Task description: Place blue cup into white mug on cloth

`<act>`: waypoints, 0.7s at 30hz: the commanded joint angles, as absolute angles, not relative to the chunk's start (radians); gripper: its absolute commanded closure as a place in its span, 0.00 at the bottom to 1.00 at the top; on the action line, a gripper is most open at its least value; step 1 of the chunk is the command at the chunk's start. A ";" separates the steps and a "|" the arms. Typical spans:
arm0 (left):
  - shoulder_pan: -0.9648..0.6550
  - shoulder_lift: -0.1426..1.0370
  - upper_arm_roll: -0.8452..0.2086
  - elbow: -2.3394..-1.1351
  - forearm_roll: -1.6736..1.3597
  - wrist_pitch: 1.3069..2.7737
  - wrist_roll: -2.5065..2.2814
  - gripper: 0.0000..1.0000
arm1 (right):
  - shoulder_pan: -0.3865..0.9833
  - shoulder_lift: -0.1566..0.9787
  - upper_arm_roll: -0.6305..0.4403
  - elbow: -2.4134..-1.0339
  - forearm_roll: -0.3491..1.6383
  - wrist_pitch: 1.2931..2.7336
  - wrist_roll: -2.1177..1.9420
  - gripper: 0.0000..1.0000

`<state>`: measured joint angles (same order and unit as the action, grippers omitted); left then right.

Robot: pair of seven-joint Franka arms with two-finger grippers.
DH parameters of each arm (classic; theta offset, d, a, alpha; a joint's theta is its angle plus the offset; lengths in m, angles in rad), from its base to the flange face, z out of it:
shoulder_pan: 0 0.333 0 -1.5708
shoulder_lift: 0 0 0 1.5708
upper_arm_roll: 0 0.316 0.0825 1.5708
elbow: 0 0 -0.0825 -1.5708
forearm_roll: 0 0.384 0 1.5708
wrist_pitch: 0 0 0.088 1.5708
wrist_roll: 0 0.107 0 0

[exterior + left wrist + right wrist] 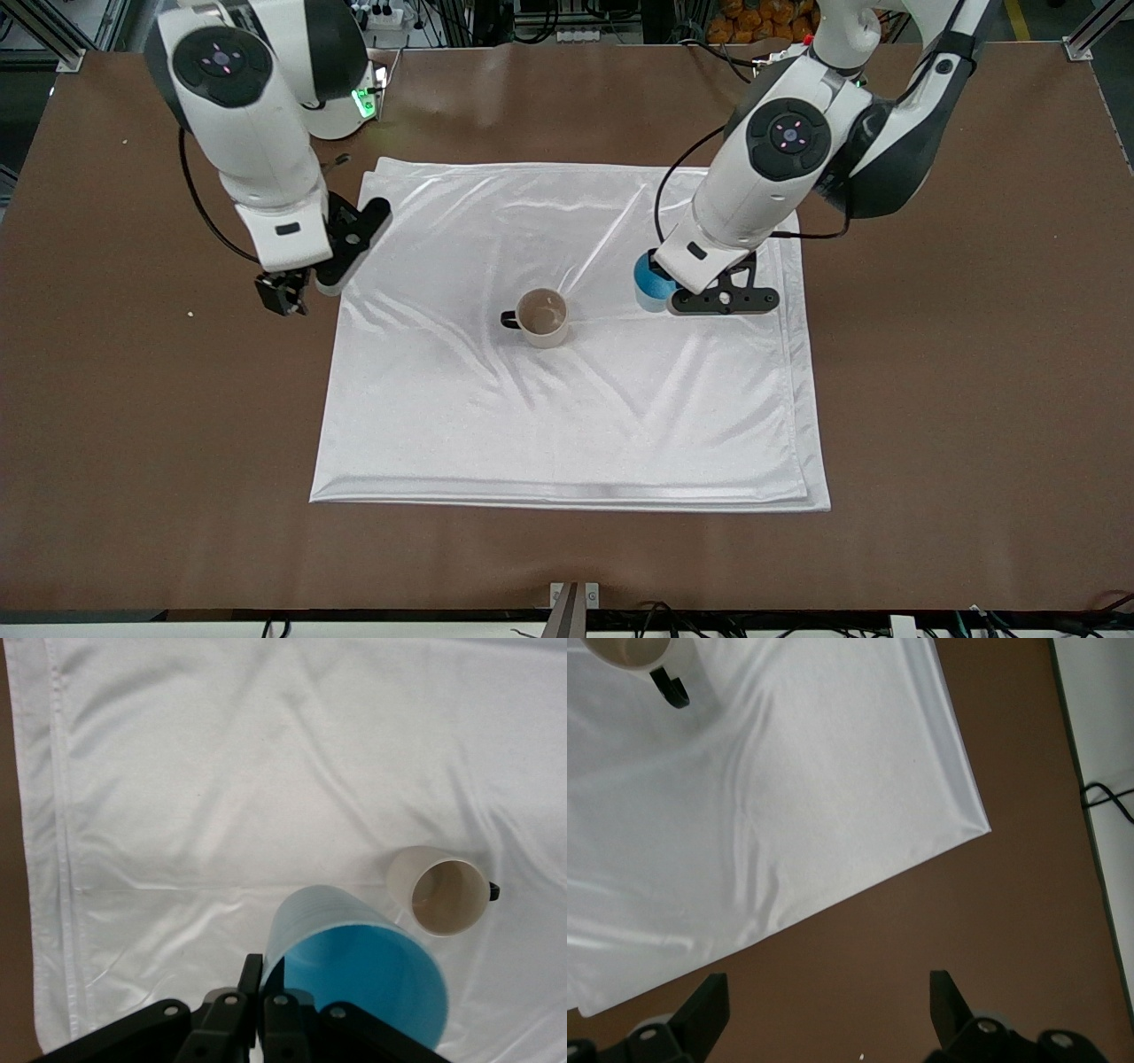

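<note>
The light-blue cup (652,285) is upright in the air over the cloth, toward the left arm's end. My left gripper (664,280) is shut on its rim, one finger inside and one outside, as the left wrist view shows (263,979) with the blue cup (354,974). Its base does not touch the cloth (221,771). The off-white mug (542,316) with the black handle stands upright and empty near the cloth's middle; it also shows in the left wrist view (438,890). My right gripper (283,297) is open and empty over bare table beside the cloth (788,797).
The brown table (957,399) surrounds the cloth on all sides. A white device with a green light (345,111) sits by the right arm's base. A small white speck (190,313) lies on the table near the right gripper.
</note>
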<state>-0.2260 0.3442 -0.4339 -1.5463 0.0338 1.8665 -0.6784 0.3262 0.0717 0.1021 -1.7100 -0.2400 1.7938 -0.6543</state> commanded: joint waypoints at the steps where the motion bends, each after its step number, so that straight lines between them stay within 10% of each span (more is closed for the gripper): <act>1: -0.273 0.380 -0.433 -1.534 0.044 1.928 -0.770 1.00 | 0.267 -0.026 0.112 -1.733 -0.238 1.721 -0.643 0.00; 21: -0.457 0.537 -0.397 -1.532 0.080 2.155 -1.003 1.00 | -0.031 -0.037 0.095 -1.631 -0.080 1.569 -0.441 0.00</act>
<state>-0.4041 0.5011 -0.4236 -1.5468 0.0338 2.1068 -0.9438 0.0029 -0.0468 0.0822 -1.6574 -0.0909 1.5917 -0.6025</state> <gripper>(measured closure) 0.965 0.000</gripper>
